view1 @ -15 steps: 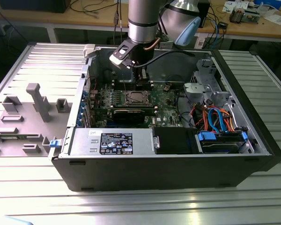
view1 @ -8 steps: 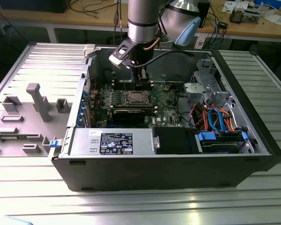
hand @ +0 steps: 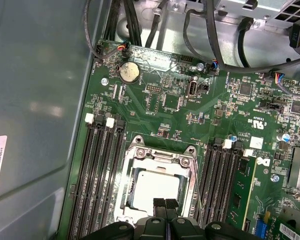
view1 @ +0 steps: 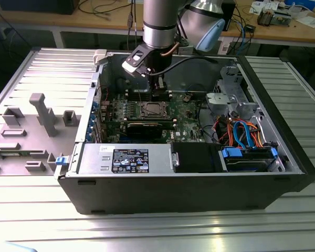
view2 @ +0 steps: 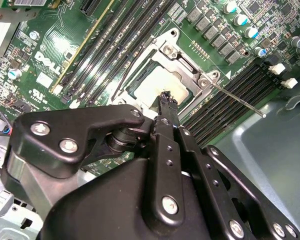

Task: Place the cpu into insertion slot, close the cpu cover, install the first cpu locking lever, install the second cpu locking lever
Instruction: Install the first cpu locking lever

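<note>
Although the jaws of the gripper (hand: 165,204) are pressed together tip to tip, they hold nothing. In both wrist views the black fingertips (hand: 159,205) sit right over one edge of the cpu (hand: 152,187), and I cannot tell whether they touch it. The cpu lies flat in its socket, its dull silver top showing through the square cut-out of the cpu cover (hand: 160,156), which lies down around it as a shiny frame. In the exterior view the insertion slot (view1: 151,110) sits in the middle of the green motherboard (view1: 191,113), just below the gripper. In the second wrist view a thin metal lever (view2: 237,102) juts from one corner of the frame across the long black memory slots (view2: 217,107), its free end reaching the grey case wall. In the first wrist view a round coin cell (hand: 129,72) sits on the board well apart from the socket. The arm (view1: 160,21) enters at the upper middle of the exterior view and reaches into the open computer case (view1: 199,194), which lies on a slatted metal bench (view1: 147,231). Along the case's front edge is a silver power supply (view1: 94,157) with a black label. Blue and orange cables (view1: 241,131) bunch toward the exterior view's right. Grey plastic fixtures (view1: 42,113) stand on the bench at the exterior view's left.
</note>
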